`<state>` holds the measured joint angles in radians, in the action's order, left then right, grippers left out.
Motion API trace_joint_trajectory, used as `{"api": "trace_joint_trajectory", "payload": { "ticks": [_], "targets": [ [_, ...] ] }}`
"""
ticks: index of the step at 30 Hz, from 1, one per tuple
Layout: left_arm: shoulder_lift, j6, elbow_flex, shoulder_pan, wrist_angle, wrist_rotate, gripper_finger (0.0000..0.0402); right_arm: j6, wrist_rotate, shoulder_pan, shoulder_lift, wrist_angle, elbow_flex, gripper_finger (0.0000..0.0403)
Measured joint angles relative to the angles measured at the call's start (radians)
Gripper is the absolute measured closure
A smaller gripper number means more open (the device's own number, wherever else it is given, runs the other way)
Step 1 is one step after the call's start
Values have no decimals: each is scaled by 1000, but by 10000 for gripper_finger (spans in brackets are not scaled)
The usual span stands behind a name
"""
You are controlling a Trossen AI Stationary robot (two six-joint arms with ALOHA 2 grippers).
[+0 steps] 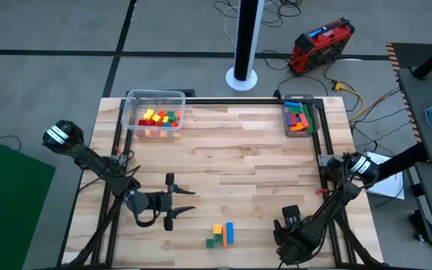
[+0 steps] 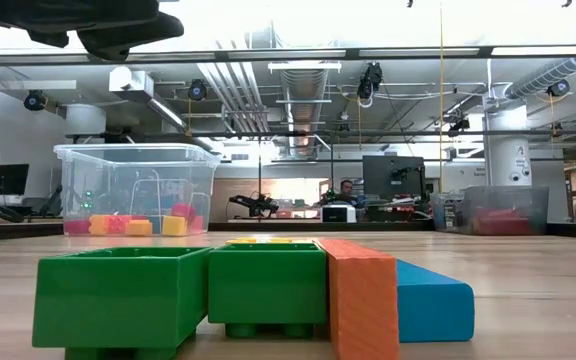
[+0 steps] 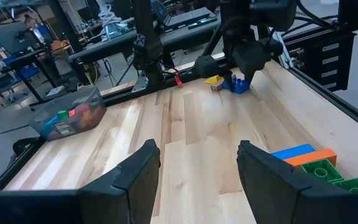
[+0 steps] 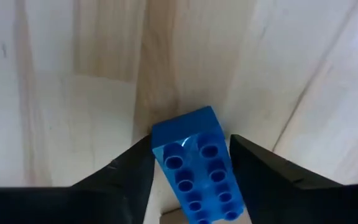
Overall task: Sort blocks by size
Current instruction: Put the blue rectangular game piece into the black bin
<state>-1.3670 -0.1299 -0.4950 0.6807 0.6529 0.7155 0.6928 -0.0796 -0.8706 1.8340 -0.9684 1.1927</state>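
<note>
Sorting looks partly done: the left tub (image 1: 154, 112) and right tub (image 1: 300, 118) already hold blocks, while a small cluster (image 1: 221, 234) waits near the table's front edge. Right gripper (image 4: 188, 168) clamps a blue block (image 4: 194, 162) (studs up); left gripper (image 1: 177, 202) hovers wide.

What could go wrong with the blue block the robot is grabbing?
1. The right gripper pinches the blue block by its smooth sides, and one end pokes out past the fingertips, so it might slip or twist.
2. A yellow block sits right beside it and could get bumped.
3. The open left gripper waits near the small pile of blocks and could knock them if it swings over.
</note>
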Motion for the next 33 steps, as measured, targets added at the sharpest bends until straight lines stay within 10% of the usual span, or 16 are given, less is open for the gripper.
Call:
{"api": "trace_joint_trajectory", "payload": {
  "ticks": [9, 16, 33],
  "targets": [
    [0, 0, 0, 0, -1, 0, 210, 42, 25, 42, -3, 23, 14, 272],
    [0, 0, 0, 0, -1, 0, 210, 194, 434, 143, -13, 11, 155, 272],
    [1, 7, 0, 0, 13, 5, 210, 290, 980, 892, -28, -588, 317, 272]
  ]
}}
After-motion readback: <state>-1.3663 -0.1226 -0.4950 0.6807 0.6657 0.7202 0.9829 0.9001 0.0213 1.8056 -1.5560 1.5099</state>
